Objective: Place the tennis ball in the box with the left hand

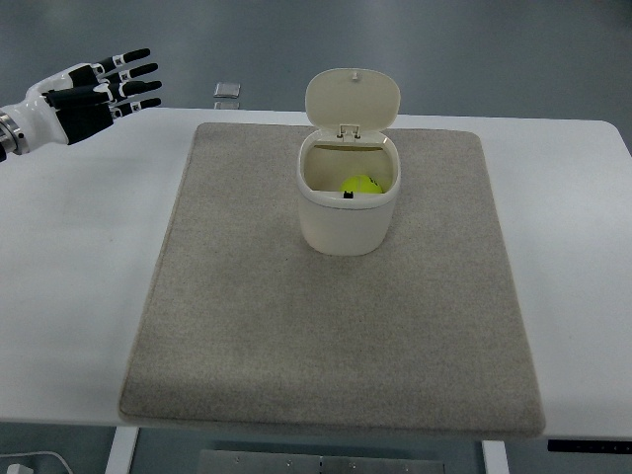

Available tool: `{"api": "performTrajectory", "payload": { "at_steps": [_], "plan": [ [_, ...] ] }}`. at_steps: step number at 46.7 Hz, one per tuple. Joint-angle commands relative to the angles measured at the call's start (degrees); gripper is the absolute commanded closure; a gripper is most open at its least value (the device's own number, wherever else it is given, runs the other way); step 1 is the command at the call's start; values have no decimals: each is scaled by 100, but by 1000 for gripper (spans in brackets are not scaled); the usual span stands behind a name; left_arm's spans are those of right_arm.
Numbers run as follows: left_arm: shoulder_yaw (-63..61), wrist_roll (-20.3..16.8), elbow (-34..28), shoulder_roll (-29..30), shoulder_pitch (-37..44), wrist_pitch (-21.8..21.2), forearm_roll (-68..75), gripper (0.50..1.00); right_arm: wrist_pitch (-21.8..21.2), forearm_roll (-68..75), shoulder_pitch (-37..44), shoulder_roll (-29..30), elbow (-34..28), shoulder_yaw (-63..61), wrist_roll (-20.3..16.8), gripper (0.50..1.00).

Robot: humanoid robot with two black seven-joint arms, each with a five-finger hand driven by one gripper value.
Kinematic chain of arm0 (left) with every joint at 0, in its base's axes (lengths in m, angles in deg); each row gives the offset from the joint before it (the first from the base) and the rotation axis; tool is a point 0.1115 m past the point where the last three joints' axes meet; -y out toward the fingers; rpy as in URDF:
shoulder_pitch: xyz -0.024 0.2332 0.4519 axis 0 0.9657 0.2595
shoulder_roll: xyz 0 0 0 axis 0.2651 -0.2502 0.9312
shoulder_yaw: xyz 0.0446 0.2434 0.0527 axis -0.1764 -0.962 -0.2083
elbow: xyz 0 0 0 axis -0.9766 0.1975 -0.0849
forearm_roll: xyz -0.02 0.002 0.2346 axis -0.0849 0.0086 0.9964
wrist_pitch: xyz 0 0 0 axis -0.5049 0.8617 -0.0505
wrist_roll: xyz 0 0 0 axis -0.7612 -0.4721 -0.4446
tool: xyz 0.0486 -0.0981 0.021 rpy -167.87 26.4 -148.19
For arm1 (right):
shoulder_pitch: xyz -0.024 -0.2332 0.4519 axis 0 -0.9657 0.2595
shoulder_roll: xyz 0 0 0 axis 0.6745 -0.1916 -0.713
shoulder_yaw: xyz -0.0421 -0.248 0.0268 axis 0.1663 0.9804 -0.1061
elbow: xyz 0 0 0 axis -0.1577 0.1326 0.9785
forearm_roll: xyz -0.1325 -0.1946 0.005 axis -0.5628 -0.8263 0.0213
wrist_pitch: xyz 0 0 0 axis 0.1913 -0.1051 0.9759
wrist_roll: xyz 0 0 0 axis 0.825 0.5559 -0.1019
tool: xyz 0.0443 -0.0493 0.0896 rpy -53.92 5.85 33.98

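A yellow-green tennis ball (361, 185) lies inside a cream box (348, 212) whose hinged lid (352, 99) stands open at the back. The box stands upright on a beige mat (296, 326), toward its far middle. My left hand (111, 87) comes in from the upper left edge, well to the left of the box and apart from it, above the table's far left corner. Its black-tipped fingers are spread and hold nothing. The right arm does not show.
The mat lies on a white table (69, 257). A small grey square object (227, 91) lies on the floor beyond the table's far edge. A white cable end (18, 468) shows at the bottom left.
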Motion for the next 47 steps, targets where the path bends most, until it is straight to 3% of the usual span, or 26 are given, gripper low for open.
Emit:
{"api": "performTrajectory", "payload": {
  "at_steps": [1,47],
  "plan": [
    [1,-1,-122,-102,11,-1,8,506,0,0,0,0,0,0,0,562],
    [274,-1,-210,-181,107,-1,34,506,-44,9,194,0,0,9,0,560]
  ]
}}
